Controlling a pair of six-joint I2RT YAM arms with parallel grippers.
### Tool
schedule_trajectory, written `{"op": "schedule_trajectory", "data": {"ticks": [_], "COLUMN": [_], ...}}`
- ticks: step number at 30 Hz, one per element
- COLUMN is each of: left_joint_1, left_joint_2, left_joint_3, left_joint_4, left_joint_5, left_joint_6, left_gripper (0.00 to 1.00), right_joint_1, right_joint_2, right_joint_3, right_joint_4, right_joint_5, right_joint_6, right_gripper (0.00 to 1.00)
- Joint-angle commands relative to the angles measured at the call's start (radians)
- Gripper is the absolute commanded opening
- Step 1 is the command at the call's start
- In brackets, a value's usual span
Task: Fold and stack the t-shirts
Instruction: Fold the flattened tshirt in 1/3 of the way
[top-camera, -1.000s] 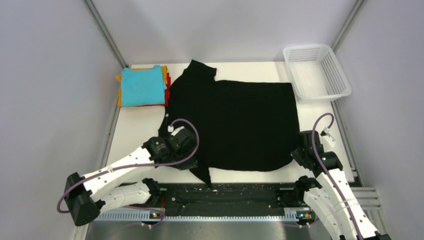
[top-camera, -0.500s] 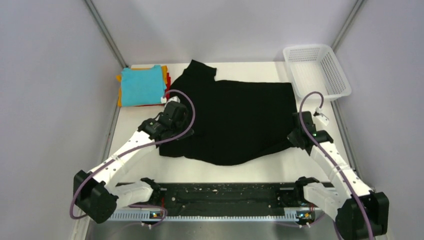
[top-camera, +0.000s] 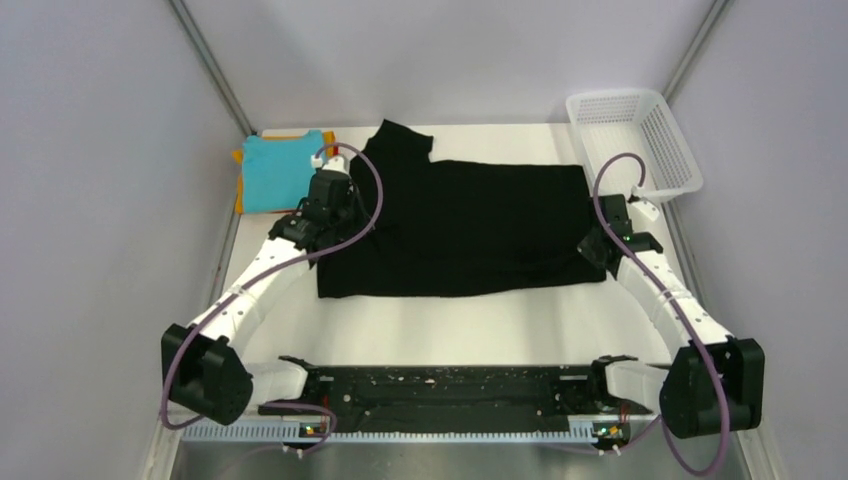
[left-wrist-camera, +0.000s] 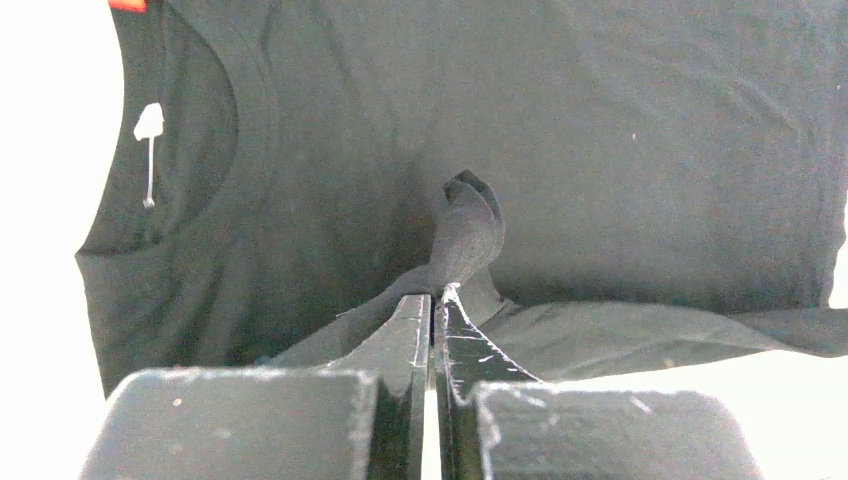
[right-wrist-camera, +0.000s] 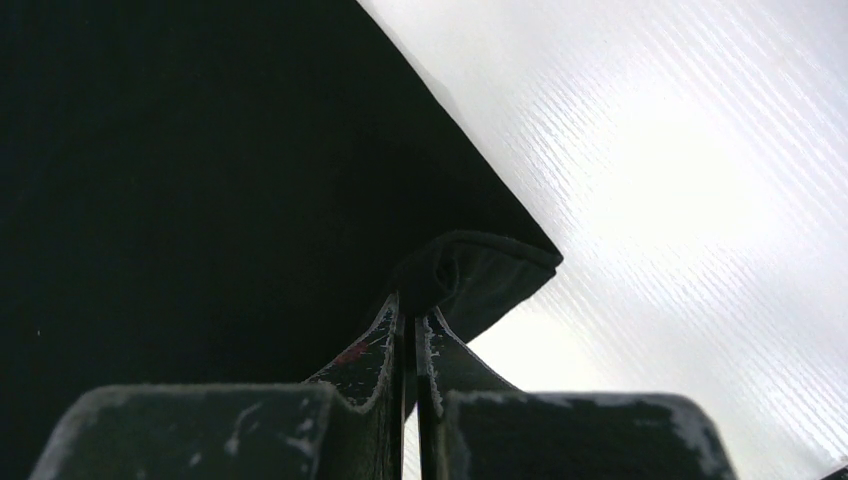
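The large black t-shirt (top-camera: 470, 225) lies on the white table, its near half folded up over its far half. My left gripper (top-camera: 330, 205) is shut on a pinch of the black cloth (left-wrist-camera: 462, 235) at the shirt's left side, near the collar (left-wrist-camera: 215, 130). My right gripper (top-camera: 598, 243) is shut on the folded black hem corner (right-wrist-camera: 480, 270) at the shirt's right edge. A stack of folded tees, teal (top-camera: 275, 170) on top with orange-yellow (top-camera: 240, 195) under it, lies at the far left, partly hidden by my left arm. A bit of a red tee shows in the top view.
A white mesh basket (top-camera: 632, 145) stands at the far right corner, just beyond my right gripper. Bare white table (top-camera: 450, 330) lies between the shirt's near fold and the arm bases. Grey walls close both sides.
Both grippers have carried the shirt's near edge away from the bases and over the far half. The shirt now shows as a shorter folded band with a straight near edge.
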Motion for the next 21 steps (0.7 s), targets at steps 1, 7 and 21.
{"op": "schedule_trajectory", "data": {"ticks": [1, 7, 21], "left_joint_1": [0.058, 0.116, 0.198], "left_joint_2": [0.048, 0.15, 0.387], "left_joint_3": [0.076, 0.146, 0.272], "left_joint_4": [0.126, 0.149, 0.193], "left_joint_5": [0.068, 0.155, 0.186], "left_joint_6": [0.102, 0.156, 0.221], "left_gripper": [0.0, 0.0, 0.0], "right_joint_1": [-0.025, -0.034, -0.049], "right_joint_2": [0.051, 0.12, 0.291], "right_joint_3": [0.067, 0.099, 0.177], "right_joint_4": [0.052, 0.082, 0.139], "right_joint_5": [0.003, -0.011, 0.051], "right_joint_6": [-0.04, -0.044, -0.029], "right_gripper": [0.0, 0.0, 0.03]}}
